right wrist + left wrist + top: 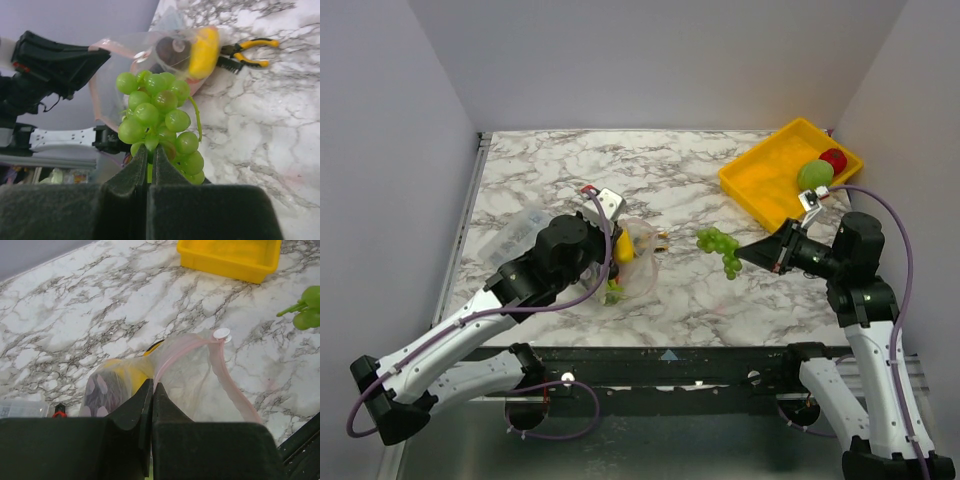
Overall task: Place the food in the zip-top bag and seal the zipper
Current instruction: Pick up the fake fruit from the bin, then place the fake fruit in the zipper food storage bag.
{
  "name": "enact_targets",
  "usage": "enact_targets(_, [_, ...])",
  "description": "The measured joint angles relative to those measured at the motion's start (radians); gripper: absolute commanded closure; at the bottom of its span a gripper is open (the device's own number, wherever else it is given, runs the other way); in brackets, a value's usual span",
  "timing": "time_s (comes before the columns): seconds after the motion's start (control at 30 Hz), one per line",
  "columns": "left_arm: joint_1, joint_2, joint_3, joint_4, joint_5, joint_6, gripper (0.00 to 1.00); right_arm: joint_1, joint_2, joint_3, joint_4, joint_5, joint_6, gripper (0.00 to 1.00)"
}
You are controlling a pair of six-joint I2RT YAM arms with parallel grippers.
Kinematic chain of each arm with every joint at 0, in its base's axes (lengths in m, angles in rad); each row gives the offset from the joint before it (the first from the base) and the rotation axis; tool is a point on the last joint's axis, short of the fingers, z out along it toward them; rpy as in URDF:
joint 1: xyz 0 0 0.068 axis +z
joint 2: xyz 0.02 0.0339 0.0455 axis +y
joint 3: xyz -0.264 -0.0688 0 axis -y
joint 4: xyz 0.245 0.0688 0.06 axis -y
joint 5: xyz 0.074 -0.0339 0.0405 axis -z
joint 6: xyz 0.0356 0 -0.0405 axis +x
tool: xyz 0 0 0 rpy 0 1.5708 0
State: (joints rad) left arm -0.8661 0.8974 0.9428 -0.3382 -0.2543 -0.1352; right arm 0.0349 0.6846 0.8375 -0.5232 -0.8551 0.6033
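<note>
The zip-top bag lies left of centre with its mouth open. My left gripper is shut on its pink zipper strip, and the jaws pinch the strip at the rim. Inside the bag are a yellow lemon and a dark purple eggplant. My right gripper is shut on the stem of a green grape bunch and holds it just right of the bag's mouth. In the right wrist view the grapes hang in front of the open bag.
A yellow tray at the back right holds a green fruit and a red fruit. Yellow-handled pliers lie at the bag's right edge. A small clear box sits to the bag's left.
</note>
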Motion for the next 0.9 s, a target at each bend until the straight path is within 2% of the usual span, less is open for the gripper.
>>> enact_targets(0.3, [0.0, 0.024, 0.0, 0.0, 0.001, 0.0, 1.0, 0.018, 0.002, 0.027, -0.005, -0.098, 0.079, 1.0])
enact_targets(0.57, [0.0, 0.035, 0.0, 0.0, 0.0, 0.0, 1.0, 0.098, 0.07, 0.044, 0.023, -0.09, 0.137, 1.0])
enact_targets(0.7, [0.0, 0.042, 0.0, 0.0, 0.0, 0.0, 1.0, 0.315, 0.114, 0.044, 0.089, 0.013, 0.189, 1.0])
enact_targets(0.8, [0.0, 0.043, 0.0, 0.0, 0.0, 0.0, 1.0, 0.541, 0.18, 0.071, 0.121, 0.15, 0.215, 1.0])
enact_targets(0.9, [0.0, 0.043, 0.0, 0.0, 0.0, 0.0, 1.0, 0.705, 0.279, 0.13, 0.153, 0.275, 0.235, 1.0])
